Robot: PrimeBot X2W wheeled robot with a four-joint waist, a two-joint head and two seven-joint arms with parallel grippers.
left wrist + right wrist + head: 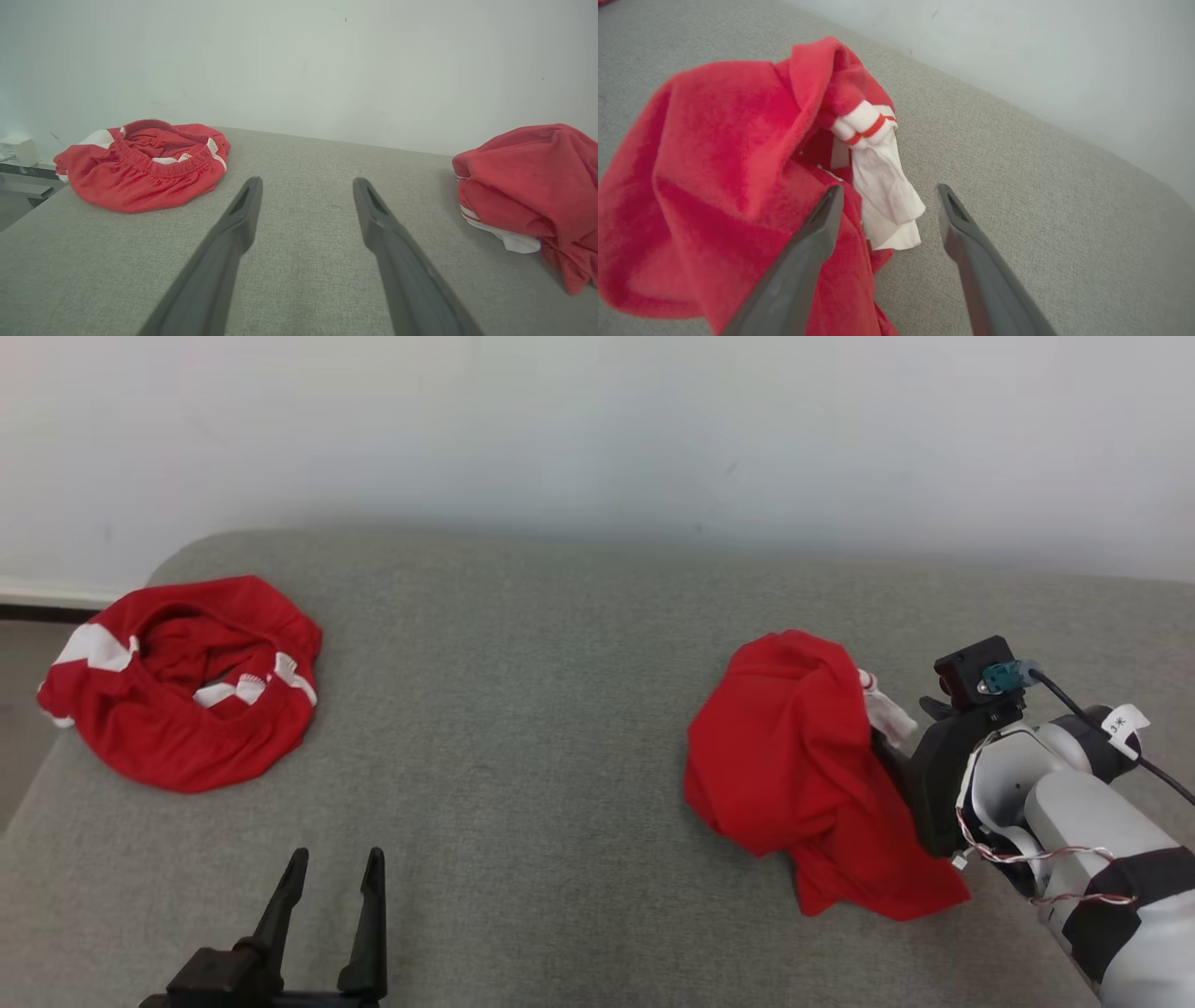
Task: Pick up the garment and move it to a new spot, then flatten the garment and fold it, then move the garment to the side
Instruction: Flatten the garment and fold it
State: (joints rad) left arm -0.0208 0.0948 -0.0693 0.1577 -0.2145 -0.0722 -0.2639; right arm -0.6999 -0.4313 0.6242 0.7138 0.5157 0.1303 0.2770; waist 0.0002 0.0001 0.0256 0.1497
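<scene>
A crumpled red garment (794, 765) with a white, red-striped cuff (866, 126) is seen heaped on the right part of the grey padded surface (523, 709), where the right gripper (887, 193) is held at its right edge with fingers spread wide, the white cuff showing between the tips and nothing pinched. The left gripper (336, 854) is likewise held spread over bare surface at the front, well apart from the red shorts (182, 681) lying near the far left corner

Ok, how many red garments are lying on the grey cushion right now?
2. The left garment lies crumpled at the far left of the cushion; the right garment is heaped at its right, by the right gripper. Folds could hide another.
</scene>
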